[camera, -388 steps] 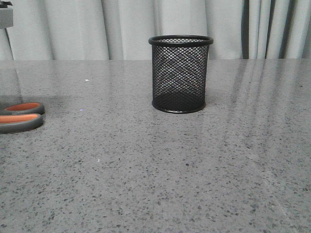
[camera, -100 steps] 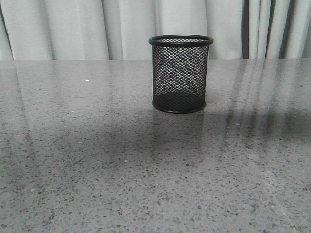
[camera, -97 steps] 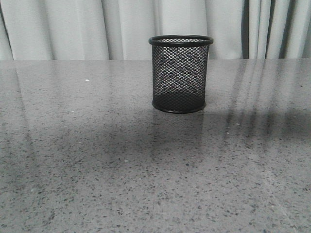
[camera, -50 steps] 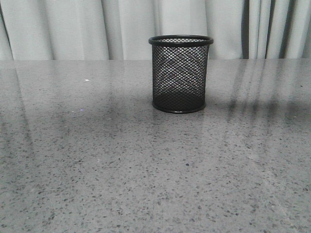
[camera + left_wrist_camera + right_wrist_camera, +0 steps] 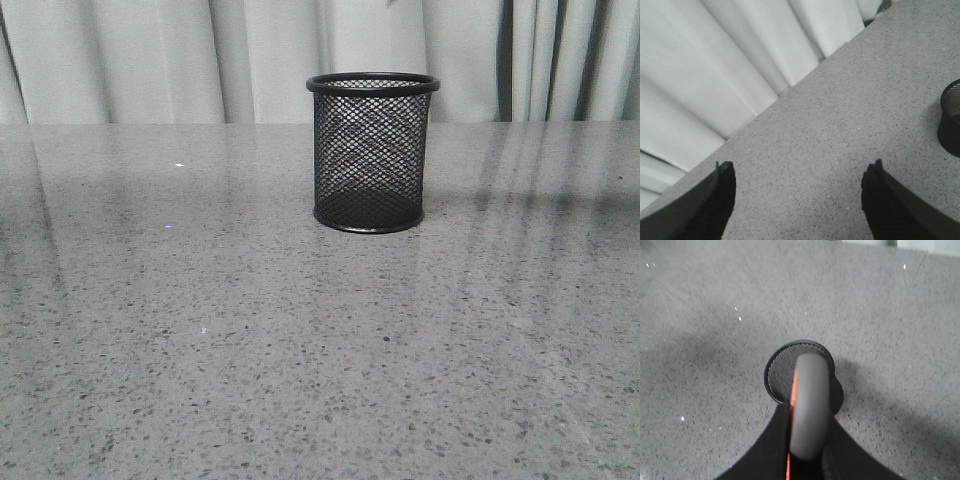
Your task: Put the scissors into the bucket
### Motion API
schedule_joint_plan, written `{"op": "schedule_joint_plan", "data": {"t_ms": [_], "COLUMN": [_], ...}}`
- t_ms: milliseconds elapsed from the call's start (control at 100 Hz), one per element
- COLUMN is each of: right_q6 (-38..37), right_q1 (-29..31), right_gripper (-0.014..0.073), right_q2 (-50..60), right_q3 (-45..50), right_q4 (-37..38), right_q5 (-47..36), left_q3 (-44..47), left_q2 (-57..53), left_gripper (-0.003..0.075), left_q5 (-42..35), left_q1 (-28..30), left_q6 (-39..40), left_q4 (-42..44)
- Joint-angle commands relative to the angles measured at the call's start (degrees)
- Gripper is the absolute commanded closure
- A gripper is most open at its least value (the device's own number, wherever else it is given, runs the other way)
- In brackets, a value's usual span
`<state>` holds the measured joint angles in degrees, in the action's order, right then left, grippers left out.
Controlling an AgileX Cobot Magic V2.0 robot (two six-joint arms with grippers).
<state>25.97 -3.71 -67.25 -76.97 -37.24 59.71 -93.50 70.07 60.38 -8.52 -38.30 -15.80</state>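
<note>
Right gripper (image 5: 807, 462) is clamped on the scissors (image 5: 809, 405): its two dark fingers (image 5: 771, 450) pinch the grey handle loop from either side, orange lining just showing along the loop's edge. Blades aren't visible in the right wrist view; my guess is they hang below the handle, hidden behind it.

Handle sits directly over the mouth of the mesh bucket (image 5: 782, 371) in that view, rim ringing the loop. Reads as a lineup for a vertical drop, blades first. The front view shows just a small grey tip, likely of the scissors, at its top edge and no arm, so they're held high, mostly above that camera's frame, not yet in the bucket.

Left gripper (image 5: 800, 200) is spread wide with nothing between the fingertips, hovering over bare tabletop (image 5: 840, 125) with the bucket at the edge of its view. Still moving, but clear, so it doesn't block the drop path.

Bucket stands upright mid-table, curtain (image 5: 150, 60) behind, nothing inside as far as the mesh lets me see.

Likely risk: scissors are taller than the bucket, so an off-centre release could catch the rim or tip it.
</note>
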Motion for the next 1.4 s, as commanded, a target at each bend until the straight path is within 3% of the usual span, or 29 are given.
{"op": "schedule_joint_plan", "data": {"t_ms": [0, 550, 980, 1270, 1390], "right_q6": [-0.31, -0.66, -0.66, -0.66, -0.66], "right_q1": [0.01, -4.94, -5.32, -8.98, -9.12], "right_gripper": [0.0637, 0.0637, 0.0634, 0.0362, 0.0333], "right_q2": [-0.19, -8.04, -11.80, -15.42, -15.85], "right_q3": [-2.32, -2.32, -4.11, -7.14, -8.96], "right_q4": [-1.03, 2.45, 2.11, 1.41, 1.57], "right_q5": [-1.33, -7.30, -4.80, -2.38, -2.51], "left_q3": [-1.80, -1.80, -1.80, -1.80, -1.80], "left_q2": [-2.47, -4.05, -4.05, -4.05, -4.05], "left_gripper": [0.0227, 0.0227, 0.0227, 0.0227, 0.0227], "left_q5": [-1.58, 0.64, 0.64, 0.64, 0.64], "left_q1": [0.71, 0.71, 0.71, 0.71, 0.71], "left_q6": [0.70, 0.70, 0.70, 0.70, 0.70], "left_q4": [-1.92, -1.39, -1.39, -1.39, -1.25]}}
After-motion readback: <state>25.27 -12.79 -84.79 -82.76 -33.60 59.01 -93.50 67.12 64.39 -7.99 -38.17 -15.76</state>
